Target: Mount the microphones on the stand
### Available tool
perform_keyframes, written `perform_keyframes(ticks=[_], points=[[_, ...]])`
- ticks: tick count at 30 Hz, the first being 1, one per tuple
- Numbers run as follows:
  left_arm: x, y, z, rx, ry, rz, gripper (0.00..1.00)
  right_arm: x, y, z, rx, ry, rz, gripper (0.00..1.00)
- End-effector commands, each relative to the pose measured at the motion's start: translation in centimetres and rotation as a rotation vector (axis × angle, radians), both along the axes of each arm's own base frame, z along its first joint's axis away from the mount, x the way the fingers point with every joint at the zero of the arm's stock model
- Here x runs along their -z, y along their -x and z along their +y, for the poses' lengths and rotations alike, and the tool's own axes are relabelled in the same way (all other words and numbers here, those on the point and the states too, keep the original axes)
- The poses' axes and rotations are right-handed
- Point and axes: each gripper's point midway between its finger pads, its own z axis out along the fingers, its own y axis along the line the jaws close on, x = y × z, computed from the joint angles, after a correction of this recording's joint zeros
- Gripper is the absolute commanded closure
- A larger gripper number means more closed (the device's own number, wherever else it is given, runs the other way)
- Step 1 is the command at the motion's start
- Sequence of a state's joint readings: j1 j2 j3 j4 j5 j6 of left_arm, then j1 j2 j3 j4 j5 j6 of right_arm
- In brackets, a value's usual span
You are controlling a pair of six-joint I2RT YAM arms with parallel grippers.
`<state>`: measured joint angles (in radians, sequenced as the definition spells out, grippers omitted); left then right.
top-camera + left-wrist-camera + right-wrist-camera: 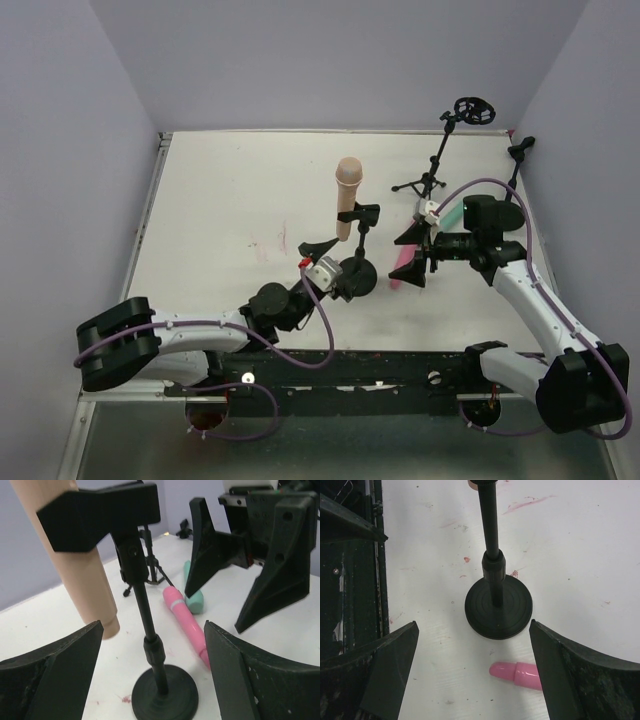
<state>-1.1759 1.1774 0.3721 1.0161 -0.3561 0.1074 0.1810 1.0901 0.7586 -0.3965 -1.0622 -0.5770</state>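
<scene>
Item: white table (220,190) beneath me, its top marked with faint red smears (262,245); lavender walls (60,150) enclosing it on three sides

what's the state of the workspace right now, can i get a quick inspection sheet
surface: white table, faint red stains
job's things: peach microphone clipped upright in round-base stand; pink microphone and teal microphone lying flat, side by side; tripod stand at back, empty
clutter: small black stand, far right corner
claws: left claw open either side of round-base stand's pole; right claw open over pink microphone
cables: purple cable along each arm
surroundings: lavender walls
</scene>
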Motion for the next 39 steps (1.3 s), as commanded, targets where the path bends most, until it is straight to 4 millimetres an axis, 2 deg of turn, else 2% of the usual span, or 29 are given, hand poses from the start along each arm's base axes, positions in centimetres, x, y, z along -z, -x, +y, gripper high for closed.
perform_keyframes(ticks=[1,5,12,20,26,32,36,37,39], points=[[-3.1,-2.0,-0.1,-0.14,0.063,-0.086,0.14,-1.0,-1.0,-0.2,0.021,0.005,-0.065,0.0],[-2.5,-2.6,-1.7,-0.139,0.039,-0.086,0.31,-1.3,-1.1,-0.3,0.031,0.009,-0.074,0.0],[-2.1,-3.2,-3.8,-0.135,0.007,-0.085,0.32,-1.6,-1.0,-0.4,0.032,0.01,-0.08,0.0],[-0.8,-4.8,-5.4,-0.201,-0.031,-0.062,0.42,-1.3,-1.0,-0.3,0.028,0.011,-0.064,0.0],[0.2,-6.1,-5.8,-0.264,-0.042,-0.048,0.48,-1.3,-0.9,-0.4,0.028,0.012,-0.063,0.0],[1.7,-6.3,-5.4,-0.292,-0.044,-0.002,0.53,-1.3,-0.9,-0.3,0.026,0.011,-0.065,0.0],[1.8,-6.5,-5.7,-0.299,-0.041,0.004,0.55,-1.1,-1.0,-0.3,0.026,0.014,-0.062,0.0],[1.8,-6.6,-5.8,-0.3,-0.044,0.007,0.57,-1.1,-1.0,-0.3,0.025,0.014,-0.061,0.0],[1.8,-6.7,-5.8,-0.299,-0.038,0.017,0.65,-1.1,-1.0,-0.4,0.028,0.016,-0.063,0.0]])
